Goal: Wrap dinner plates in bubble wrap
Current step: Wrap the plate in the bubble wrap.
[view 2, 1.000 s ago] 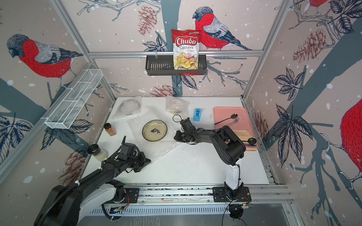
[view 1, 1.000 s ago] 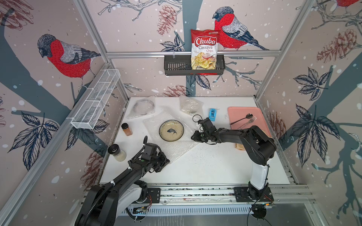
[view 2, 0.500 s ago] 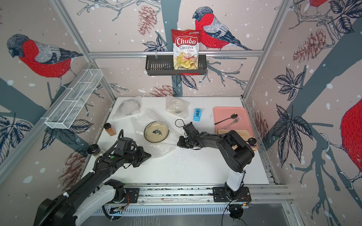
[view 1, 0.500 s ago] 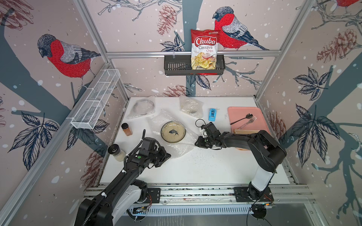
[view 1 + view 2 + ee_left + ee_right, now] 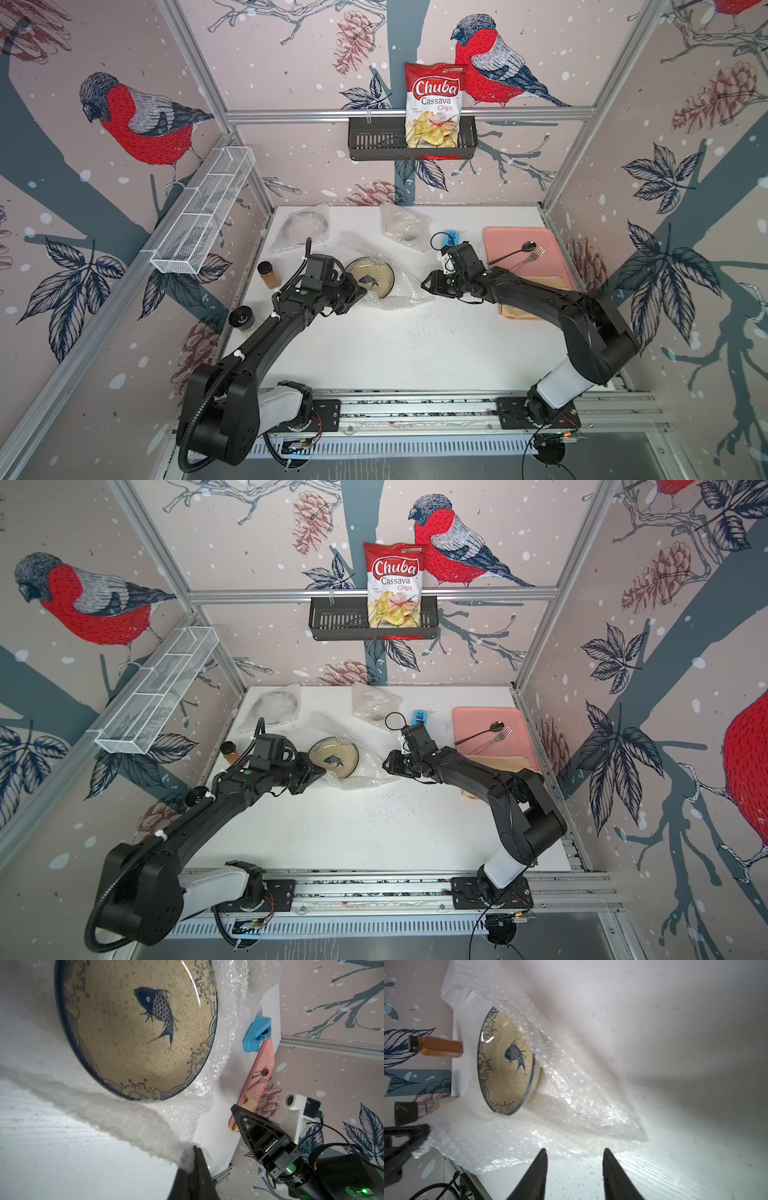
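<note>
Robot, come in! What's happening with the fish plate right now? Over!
Left gripper shut on bubble wrap corner. Right gripper open, empty, near the wrap. Fish plate on the wrap, face uncovered. Orange spice jar stands nearby.

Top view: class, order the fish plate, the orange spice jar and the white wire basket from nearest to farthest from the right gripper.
1. fish plate, just left of the right gripper.
2. orange spice jar, farther left, past the plate.
3. white wire basket, farthest, mounted high on the left side.
</note>
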Action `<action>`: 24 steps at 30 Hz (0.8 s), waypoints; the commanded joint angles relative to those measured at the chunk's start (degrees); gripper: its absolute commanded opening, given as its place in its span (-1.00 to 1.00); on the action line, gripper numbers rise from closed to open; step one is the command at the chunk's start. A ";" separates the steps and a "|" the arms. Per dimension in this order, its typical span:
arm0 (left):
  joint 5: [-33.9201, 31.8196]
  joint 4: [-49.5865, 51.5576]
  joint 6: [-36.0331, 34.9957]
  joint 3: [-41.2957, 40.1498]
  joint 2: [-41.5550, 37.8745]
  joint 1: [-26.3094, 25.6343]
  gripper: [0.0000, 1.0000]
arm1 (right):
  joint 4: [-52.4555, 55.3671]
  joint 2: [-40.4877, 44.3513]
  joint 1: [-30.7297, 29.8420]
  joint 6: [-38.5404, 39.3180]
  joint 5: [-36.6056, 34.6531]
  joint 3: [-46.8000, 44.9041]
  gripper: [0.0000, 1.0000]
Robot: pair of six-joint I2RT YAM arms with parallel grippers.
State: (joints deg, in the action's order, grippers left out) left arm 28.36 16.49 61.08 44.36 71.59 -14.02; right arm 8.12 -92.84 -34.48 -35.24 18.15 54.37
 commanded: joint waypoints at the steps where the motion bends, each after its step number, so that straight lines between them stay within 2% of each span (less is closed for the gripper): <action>1: -1.25 -1.87 -2.39 3.38 4.92 1.45 -1.00 | 0.85 0.50 0.96 1.40 0.08 -1.43 -0.04; 6: -1.64 -4.06 -4.31 9.24 15.03 2.85 -1.00 | -0.61 -1.65 1.12 0.86 1.09 -2.73 0.01; 9: -2.62 -3.03 -6.42 12.49 20.68 3.05 -1.00 | -2.11 -2.89 1.12 -0.90 1.47 -3.73 0.14; 12: -4.85 -2.53 -7.55 15.14 23.65 3.12 -1.00 | -2.77 -3.67 1.04 -2.26 -0.57 -4.57 0.26; 14: -5.43 -3.33 -7.79 15.23 25.22 3.22 -1.00 | -4.34 -4.36 1.06 -3.00 -0.47 -5.13 0.26; 21: -6.65 -4.42 -9.19 15.68 31.45 3.30 -1.00 | -10.55 -10.25 1.10 -6.02 4.03 -3.09 0.17; 24: -7.44 -4.49 -9.64 15.34 32.93 3.56 -1.00 | -12.41 -11.45 0.91 -7.21 4.56 -1.89 -0.03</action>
State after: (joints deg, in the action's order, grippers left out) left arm 23.20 12.84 52.64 59.66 103.66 -10.74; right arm -4.12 -103.24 -33.36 -40.60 21.96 51.79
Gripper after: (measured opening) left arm 0.036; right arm 0.505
